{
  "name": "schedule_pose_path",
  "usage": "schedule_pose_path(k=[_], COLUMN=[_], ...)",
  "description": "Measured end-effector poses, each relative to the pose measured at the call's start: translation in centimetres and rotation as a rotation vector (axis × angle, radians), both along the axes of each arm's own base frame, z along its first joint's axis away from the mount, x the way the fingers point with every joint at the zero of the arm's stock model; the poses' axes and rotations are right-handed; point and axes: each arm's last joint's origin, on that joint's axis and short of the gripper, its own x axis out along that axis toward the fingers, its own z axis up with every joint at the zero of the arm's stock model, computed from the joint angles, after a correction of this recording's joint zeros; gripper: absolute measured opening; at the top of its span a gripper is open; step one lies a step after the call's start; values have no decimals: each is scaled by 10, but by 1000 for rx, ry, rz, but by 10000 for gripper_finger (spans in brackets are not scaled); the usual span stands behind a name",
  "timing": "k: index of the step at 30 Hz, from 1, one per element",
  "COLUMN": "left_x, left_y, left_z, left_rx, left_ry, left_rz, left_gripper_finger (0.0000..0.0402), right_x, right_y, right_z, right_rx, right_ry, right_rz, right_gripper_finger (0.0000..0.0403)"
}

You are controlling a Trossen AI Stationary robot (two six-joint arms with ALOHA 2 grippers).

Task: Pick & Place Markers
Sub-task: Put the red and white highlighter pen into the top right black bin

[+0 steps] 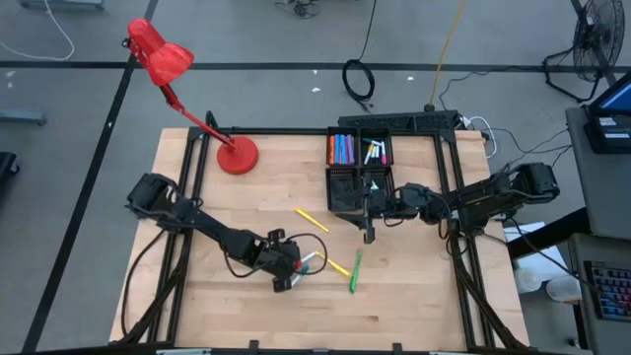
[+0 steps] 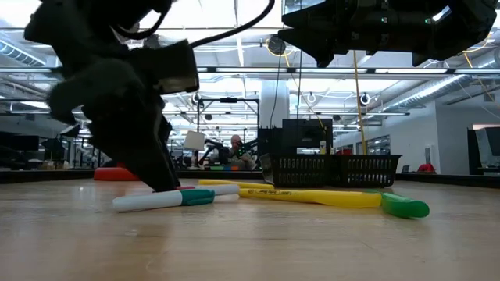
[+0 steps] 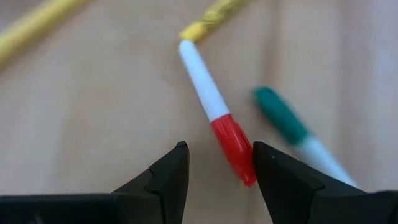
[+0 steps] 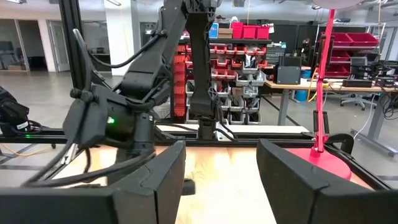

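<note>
Markers: a white-barrelled marker with a red cap [image 3: 219, 118] and a white marker with a teal-green cap [image 3: 297, 134] lie flat on the pale wooden tabletop [image 1: 414, 296], well back from the front edge.
Surface: light wood planks in a black frame; a red desk lamp [image 1: 237, 155] stands toward the back.
Left gripper [image 3: 219, 171]: low over the table, its two dark fingers parted with nothing between them; the red cap lies just inside one fingertip [image 3: 273, 165].
Axis: the red-capped marker runs lengthwise away from the fingers, cap end nearest, white end almost touching a yellow marker [image 3: 208, 18]; the teal one lies beside it, angled apart.
Farther: a green marker [image 1: 354, 272] and another yellow marker [image 1: 312, 219] lie mid-table.
Tray: black four-compartment tray [image 1: 347, 185] at the back, coloured markers inside.
Right gripper [image 1: 369, 233]: just in front of the tray, fingers apart, empty.
Room: shelving with red bins beyond.
</note>
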Motion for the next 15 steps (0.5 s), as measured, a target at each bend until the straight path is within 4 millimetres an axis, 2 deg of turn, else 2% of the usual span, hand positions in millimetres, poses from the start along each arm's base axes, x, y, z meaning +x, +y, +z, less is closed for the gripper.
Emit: schedule_pose_path(k=[5,15], left_x=[-1,-6], left_y=[11,22], left_z=[-1,-5], left_rx=[103,127], left_ry=[16,94], left_rz=[56,128], left_gripper_finger=[182,182], right_x=[0,0], right_y=[0,0], right_z=[0,0], right_rx=[0,0], right_ry=[0,1], right_rz=[0,0], right_gripper_finger=[185,185])
